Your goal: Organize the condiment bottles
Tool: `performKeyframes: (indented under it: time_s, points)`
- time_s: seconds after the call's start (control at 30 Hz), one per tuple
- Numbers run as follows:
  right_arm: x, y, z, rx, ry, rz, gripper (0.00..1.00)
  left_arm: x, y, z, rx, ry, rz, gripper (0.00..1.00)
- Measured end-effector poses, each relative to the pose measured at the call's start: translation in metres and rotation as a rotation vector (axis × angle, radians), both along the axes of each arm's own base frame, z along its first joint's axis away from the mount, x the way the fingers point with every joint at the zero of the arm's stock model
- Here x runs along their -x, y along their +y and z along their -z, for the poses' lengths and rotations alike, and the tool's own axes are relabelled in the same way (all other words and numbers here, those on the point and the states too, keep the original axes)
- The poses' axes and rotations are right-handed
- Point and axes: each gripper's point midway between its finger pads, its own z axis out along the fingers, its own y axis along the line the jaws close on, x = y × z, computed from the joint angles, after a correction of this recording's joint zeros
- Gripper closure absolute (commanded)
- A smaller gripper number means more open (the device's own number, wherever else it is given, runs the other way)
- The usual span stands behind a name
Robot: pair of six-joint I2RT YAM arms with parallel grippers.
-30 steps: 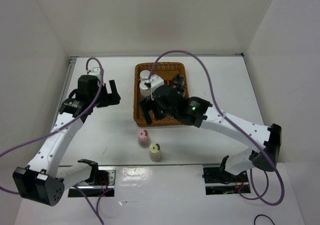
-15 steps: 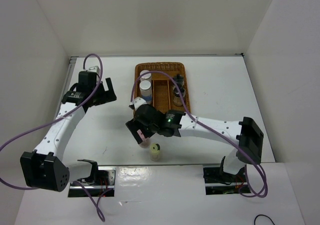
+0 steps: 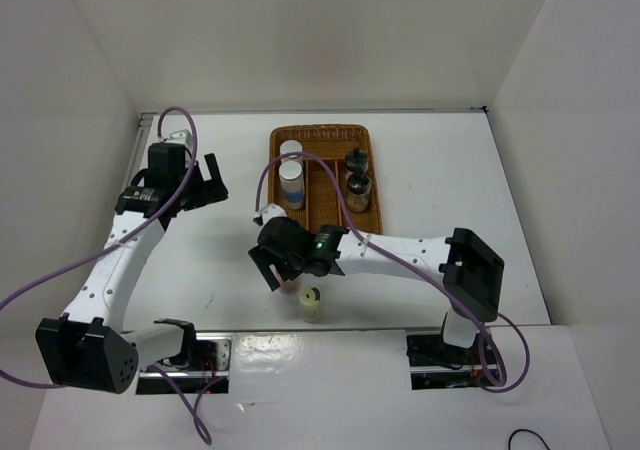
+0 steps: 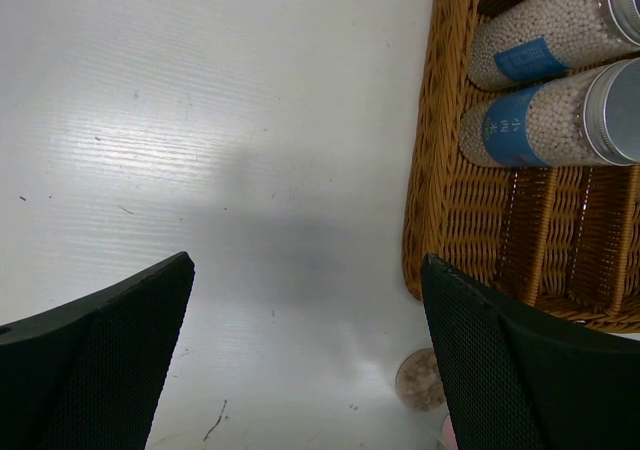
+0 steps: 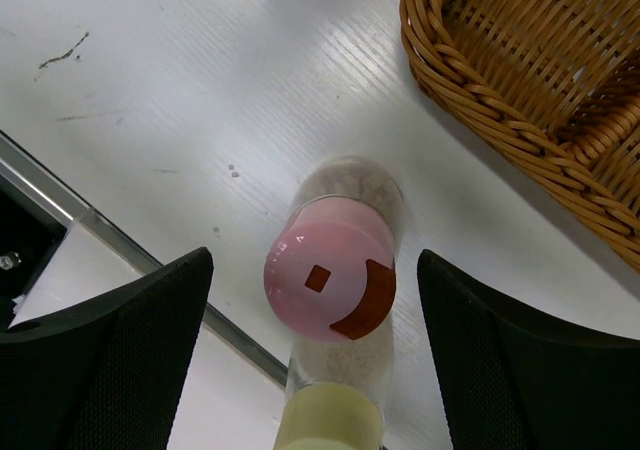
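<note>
- four bottles stand in the basket [image 3: 320, 129]: two silver-capped bottles [image 3: 291, 173] in its left compartment, two black-topped bottles [image 3: 357, 182] in its right one.
- two more stand on the surface just in front of the basket: the pink bottle [image 5: 330, 280] and, on its far side from the basket, the yellow bottle [image 5: 330, 425]. i cannot tell if they touch.
- right gripper [image 5: 315, 300] hangs over the pink bottle, jaws apart, one finger on each side, neither pressing it.
- left gripper [image 4: 307, 270] hovers left of the basket, jaws apart, holding nothing.
- step in hand, i judge: grasping the pink bottle.
- next move calls for lowering, closing on the body below the cap and lifting straight so the yellow bottle is not knocked, then carrying it to the basket's middle compartment.
</note>
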Motion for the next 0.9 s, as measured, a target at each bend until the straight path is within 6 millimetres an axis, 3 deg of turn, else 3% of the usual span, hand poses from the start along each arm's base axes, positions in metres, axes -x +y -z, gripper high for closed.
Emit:
performKeyframes:
  time_s: [0.07, 0.5, 0.57, 0.77, 0.9]
  points:
    - [-0.001, 0.000, 0.000, 0.000, -0.002, 0.007, 0.19, 0.001, 0.000, -0.002, 0.000, -0.006, -0.001, 0.00]
    - [-0.003, -0.001, 0.003, 0.006, -0.006, 0.029, 0.29, 0.002, 0.000, -0.004, 0.001, -0.015, 0.000, 0.00]
    - [-0.003, -0.001, 0.006, 0.014, -0.003, 0.031, 0.29, 0.002, 0.000, -0.005, 0.001, -0.016, 0.000, 0.00]
    - [-0.002, -0.006, 0.029, 0.069, 0.016, 0.038, 0.43, 0.003, 0.000, -0.004, 0.001, -0.015, 0.000, 0.00]
    - [-0.005, -0.007, 0.029, 0.074, 0.004, 0.054, 0.49, 0.005, 0.001, -0.003, 0.001, -0.016, 0.000, 0.00]
